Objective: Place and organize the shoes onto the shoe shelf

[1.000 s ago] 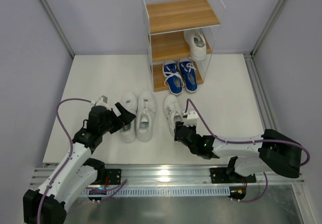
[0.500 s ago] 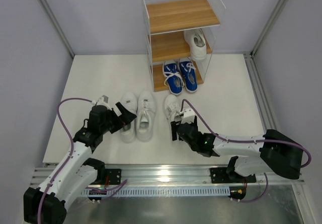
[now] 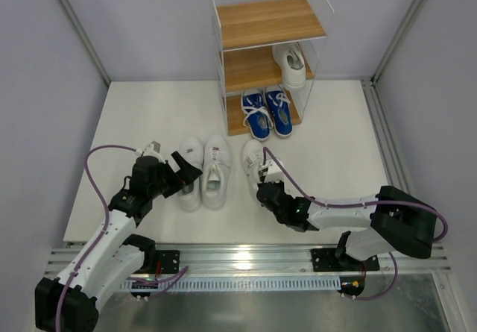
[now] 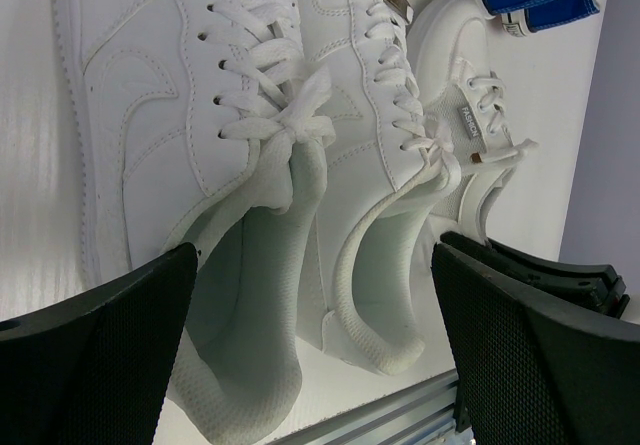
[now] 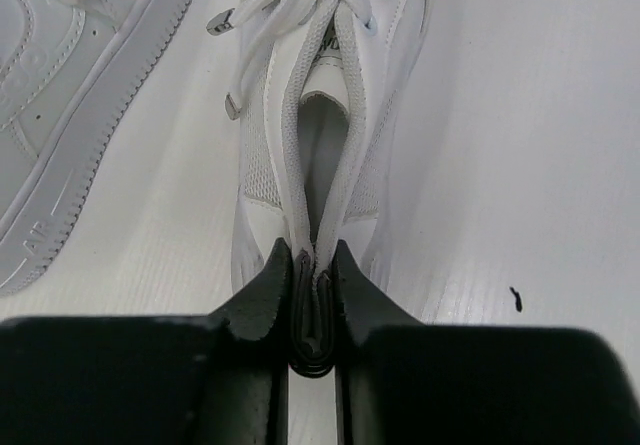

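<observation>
A single white sneaker (image 3: 253,159) lies on the floor with its toe toward the shoe shelf (image 3: 223,86). My right gripper (image 3: 264,190) is shut on its heel collar, which is squeezed flat between the jaws (image 5: 313,265) of that sneaker (image 5: 320,115). To its left stands a white pair (image 3: 203,171) side by side. My left gripper (image 3: 185,174) hangs open over their heels (image 4: 315,305), with both shoes (image 4: 170,115) (image 4: 370,165) between the wide-apart fingers and untouched. The blue pair (image 3: 267,113) sits on the bottom board and one white sneaker (image 3: 291,63) on the middle board.
The top board (image 3: 270,19) of the shelf holds nothing. Grey walls close in left and right, and a metal rail (image 3: 246,257) runs along the near edge. A small dark speck (image 5: 515,298) marks the floor right of the held sneaker.
My right gripper slid forward onto the single white sneaker's heel and closed on its collar. The left arm has stayed still and open.
</observation>
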Available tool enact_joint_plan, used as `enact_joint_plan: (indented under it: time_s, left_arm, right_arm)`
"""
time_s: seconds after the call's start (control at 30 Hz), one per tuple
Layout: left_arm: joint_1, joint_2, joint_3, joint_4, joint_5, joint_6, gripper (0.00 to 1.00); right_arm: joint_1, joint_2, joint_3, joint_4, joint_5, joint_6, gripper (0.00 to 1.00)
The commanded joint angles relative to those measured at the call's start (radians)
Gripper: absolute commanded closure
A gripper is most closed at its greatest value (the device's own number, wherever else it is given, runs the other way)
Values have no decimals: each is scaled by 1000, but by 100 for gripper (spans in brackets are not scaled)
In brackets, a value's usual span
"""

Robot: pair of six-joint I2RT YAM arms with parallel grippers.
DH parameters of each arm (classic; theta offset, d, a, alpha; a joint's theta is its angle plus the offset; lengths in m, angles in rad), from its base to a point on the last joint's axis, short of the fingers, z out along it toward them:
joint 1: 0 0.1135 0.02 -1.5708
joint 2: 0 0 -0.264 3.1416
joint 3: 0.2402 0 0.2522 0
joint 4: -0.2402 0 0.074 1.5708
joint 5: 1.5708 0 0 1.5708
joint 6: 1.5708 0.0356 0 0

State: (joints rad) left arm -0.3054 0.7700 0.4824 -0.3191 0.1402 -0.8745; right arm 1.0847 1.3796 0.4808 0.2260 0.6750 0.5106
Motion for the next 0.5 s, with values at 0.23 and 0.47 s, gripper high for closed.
enact_joint_plan:
  time_s: [0.23, 0.47]
  left_arm:
    - [11, 5, -7, -6, -40, 31, 0]
    - [8, 5, -7, -5, -40, 29, 0]
  right_arm:
    - [-6, -210, -21, -40, -35, -138, 96]
    - [-6, -513, 56, -253, -39, -273, 96]
